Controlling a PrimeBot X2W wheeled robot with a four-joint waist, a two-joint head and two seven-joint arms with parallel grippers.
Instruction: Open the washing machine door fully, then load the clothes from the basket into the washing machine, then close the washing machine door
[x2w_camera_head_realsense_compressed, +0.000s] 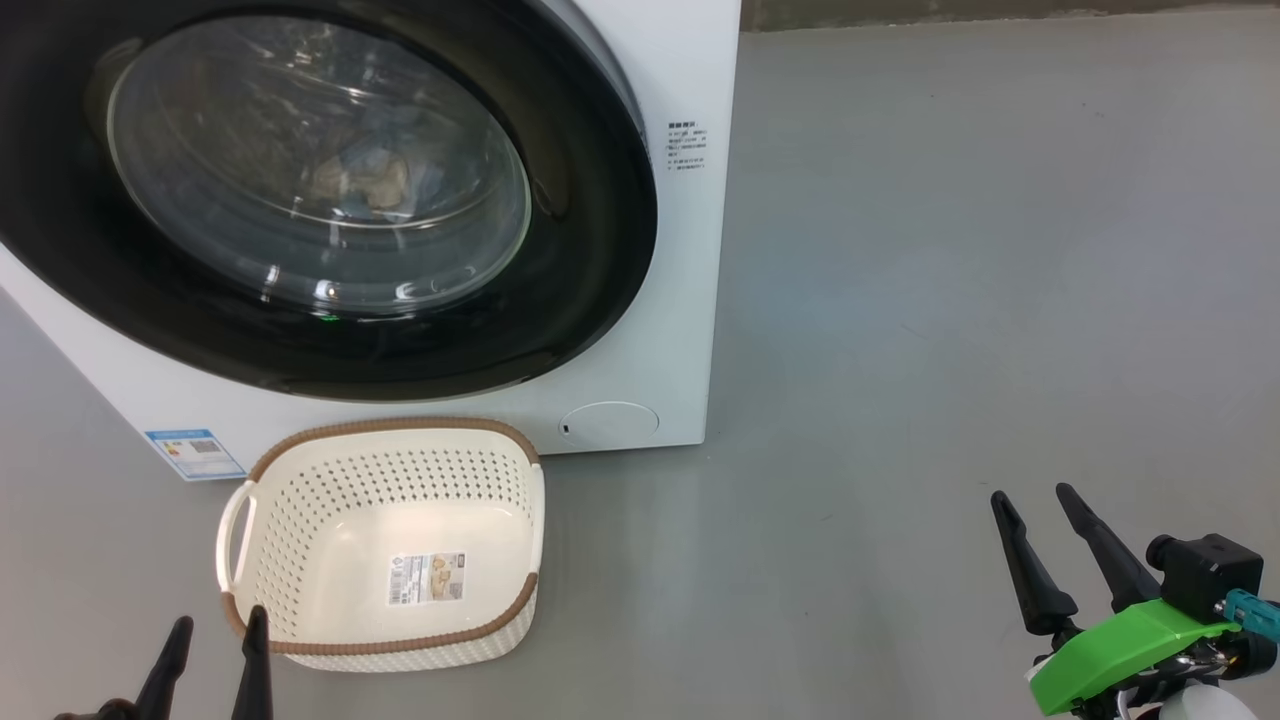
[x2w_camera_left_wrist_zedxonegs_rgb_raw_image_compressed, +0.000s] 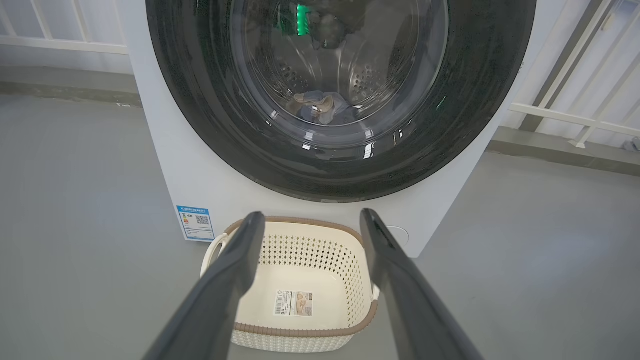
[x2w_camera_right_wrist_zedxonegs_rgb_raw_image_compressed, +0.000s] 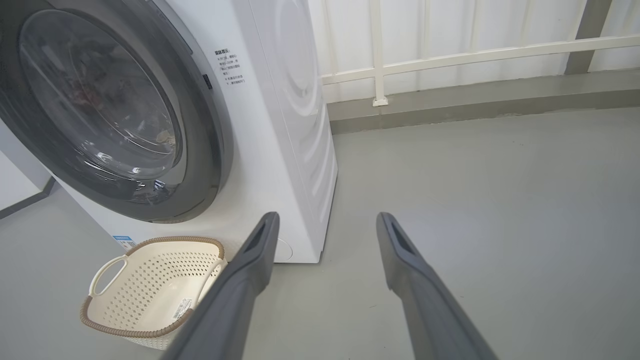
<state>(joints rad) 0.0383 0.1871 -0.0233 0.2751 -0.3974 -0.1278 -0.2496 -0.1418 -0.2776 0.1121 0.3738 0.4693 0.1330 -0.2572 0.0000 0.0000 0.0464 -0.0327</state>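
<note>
The round glossy black washing machine door (x2w_camera_head_realsense_compressed: 560, 300) lies shut against the white washing machine (x2w_camera_head_realsense_compressed: 690, 250). Through its glass window the light-blue and cream clothes (x2w_camera_left_wrist_zedxonegs_rgb_raw_image_compressed: 320, 106) rest at the bottom of the steel drum. The cream basket (x2w_camera_head_realsense_compressed: 300, 520) stands on the floor in front of the machine, holding nothing but its paper label (x2w_camera_head_realsense_compressed: 427, 578). My left gripper (x2w_camera_head_realsense_compressed: 212, 632) is open at the basket's near left corner, above the floor. My right gripper (x2w_camera_head_realsense_compressed: 1032, 502) is open far to the right, over bare floor. The basket (x2w_camera_right_wrist_zedxonegs_rgb_raw_image_compressed: 155, 280) and door (x2w_camera_right_wrist_zedxonegs_rgb_raw_image_compressed: 200, 150) also appear in the right wrist view.
A blue energy sticker (x2w_camera_head_realsense_compressed: 192, 452) and a round service flap (x2w_camera_head_realsense_compressed: 608, 422) sit low on the machine's front. Grey floor (x2w_camera_head_realsense_compressed: 950, 300) stretches wide to the right. A white railing (x2w_camera_right_wrist_zedxonegs_rgb_raw_image_compressed: 450, 55) runs along the wall behind the machine.
</note>
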